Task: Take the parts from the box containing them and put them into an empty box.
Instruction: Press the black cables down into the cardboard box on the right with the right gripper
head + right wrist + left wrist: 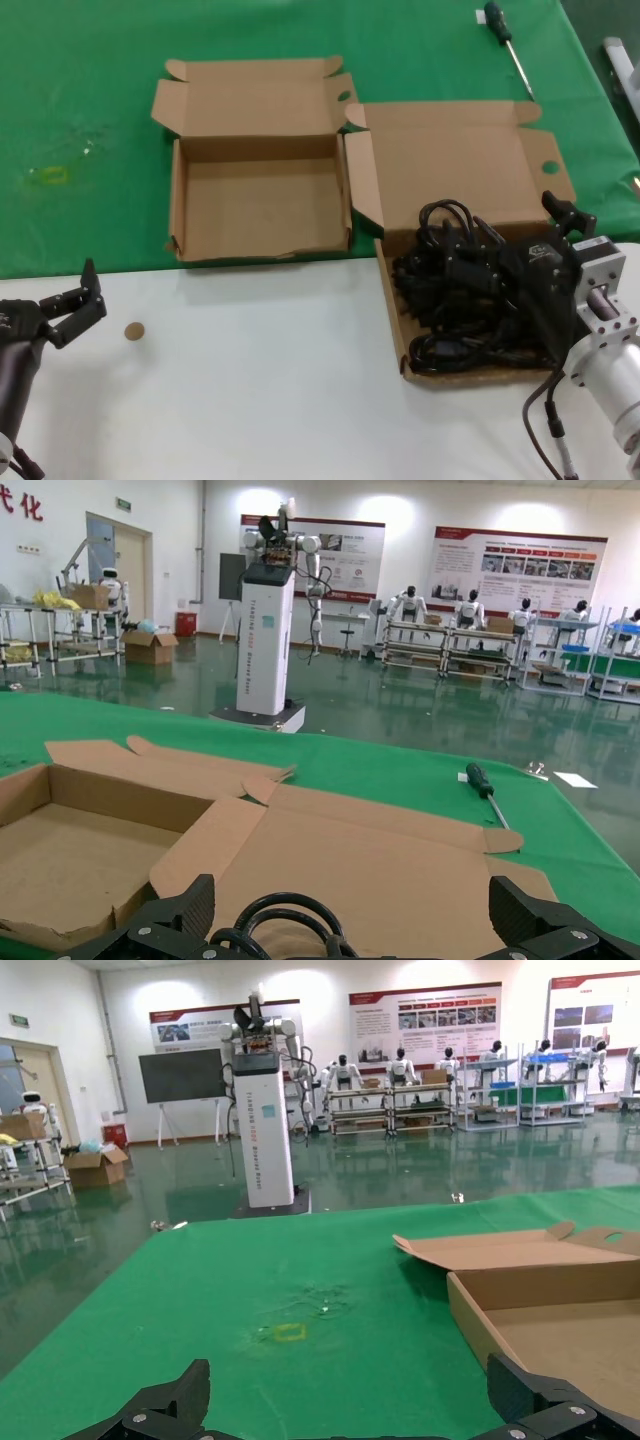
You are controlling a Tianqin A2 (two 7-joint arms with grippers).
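Observation:
The parts are a tangled heap of black power cords (455,290) lying in the larger, shallow cardboard box (395,310) at the right. My right gripper (530,245) is above the heap's right side. It stands open, and in the right wrist view my right gripper (350,920) has cord loops (290,915) rising between its spread fingers. The smaller, deeper box (178,200) beside it on the left is empty. My left gripper (85,305) waits open over the white table at the front left, holding nothing; its wrist view shows the empty box's wall (480,1325).
A green-handled screwdriver (505,40) lies on the green cloth behind the boxes, also in the right wrist view as a screwdriver (483,785). A small brown disc (133,331) sits on the white table near my left gripper. Both box lids lie open towards the back.

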